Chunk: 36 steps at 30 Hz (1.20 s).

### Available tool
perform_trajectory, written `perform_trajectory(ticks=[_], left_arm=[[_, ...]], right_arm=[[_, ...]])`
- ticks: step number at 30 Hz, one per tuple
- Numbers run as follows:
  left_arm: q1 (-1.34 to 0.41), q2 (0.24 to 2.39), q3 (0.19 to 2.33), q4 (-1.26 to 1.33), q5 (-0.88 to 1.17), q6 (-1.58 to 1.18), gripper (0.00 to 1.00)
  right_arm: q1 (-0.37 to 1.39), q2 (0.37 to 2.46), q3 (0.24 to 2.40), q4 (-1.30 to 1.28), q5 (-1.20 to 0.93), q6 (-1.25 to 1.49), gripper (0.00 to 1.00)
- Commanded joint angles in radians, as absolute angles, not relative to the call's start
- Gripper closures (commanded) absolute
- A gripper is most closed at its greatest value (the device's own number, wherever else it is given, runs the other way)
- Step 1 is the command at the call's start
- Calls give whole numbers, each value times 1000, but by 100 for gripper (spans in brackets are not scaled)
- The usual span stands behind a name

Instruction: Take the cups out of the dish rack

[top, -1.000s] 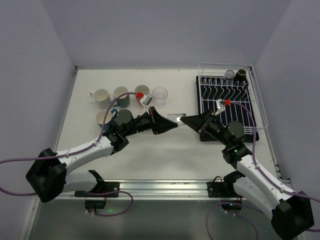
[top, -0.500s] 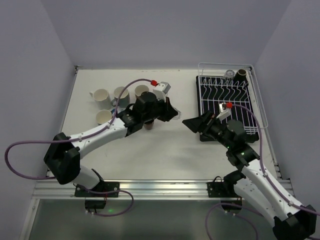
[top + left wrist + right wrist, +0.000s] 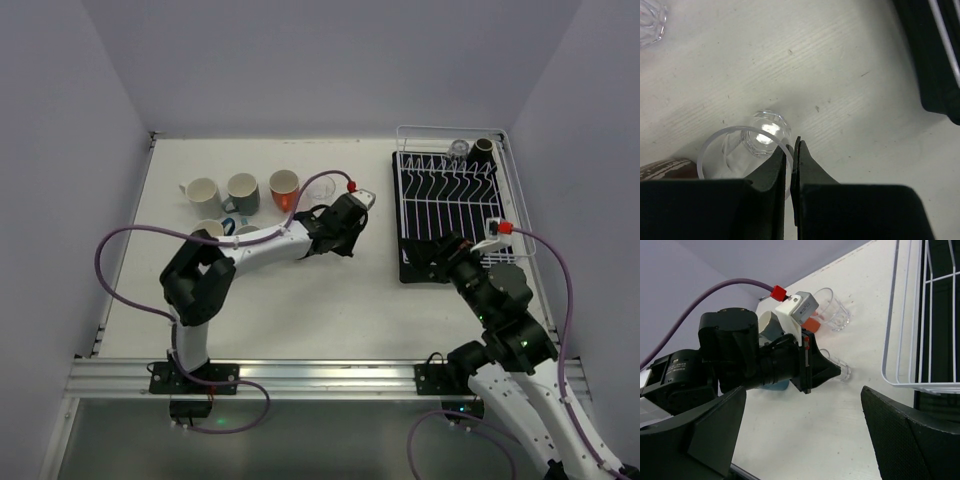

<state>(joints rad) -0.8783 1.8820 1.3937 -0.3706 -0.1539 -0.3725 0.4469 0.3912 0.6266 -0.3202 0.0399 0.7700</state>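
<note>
In the white wire dish rack (image 3: 445, 215), far right: one clear glass (image 3: 458, 150), one dark brown cup (image 3: 484, 149). The left tool (image 3: 792, 150) is pinched on the rim of a clear tumbler (image 3: 755, 145); the right tool (image 3: 804, 395) gapes wide, empty.

The dish rack (image 3: 450, 185) sat at the right of the surface (image 3: 300, 300), with two cups (image 3: 483, 148) in its far corner. To its left, a row of cups (image 3: 243, 190) lined the far side. A glass (image 3: 837, 369) stood between that row and the rack.

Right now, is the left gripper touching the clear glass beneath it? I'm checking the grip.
Touching. The left wrist view shows the left gripper shut on the clear glass, its rim pinched between the fingers with no gap.
</note>
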Motion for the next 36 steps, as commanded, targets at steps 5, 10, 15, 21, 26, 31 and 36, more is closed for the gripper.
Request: perform_trajectory(ticks=[5, 10, 15, 21, 26, 31, 36], left_arm=[[-879, 1973, 1497, -440, -248, -313, 100], [-880, 1996, 1508, -443, -265, -313, 90], [-879, 1973, 1503, -443, -268, -316, 59], [-879, 1910, 1512, -440, -298, -307, 33], [-879, 1804, 1525, -400, -264, -298, 14], [-880, 1556, 1421, -293, -244, -297, 2], [-879, 1217, 1205, -239, -163, -342, 0]], right_arm=[[448, 367, 638, -362, 104, 723, 1], [446, 370, 664, -386, 130, 681, 1], [448, 399, 693, -397, 152, 661, 1], [446, 469, 741, -399, 218, 623, 7], [440, 596, 807, -399, 311, 554, 23], [318, 780, 903, -382, 299, 483, 36], [125, 993, 1006, -348, 206, 460, 45]])
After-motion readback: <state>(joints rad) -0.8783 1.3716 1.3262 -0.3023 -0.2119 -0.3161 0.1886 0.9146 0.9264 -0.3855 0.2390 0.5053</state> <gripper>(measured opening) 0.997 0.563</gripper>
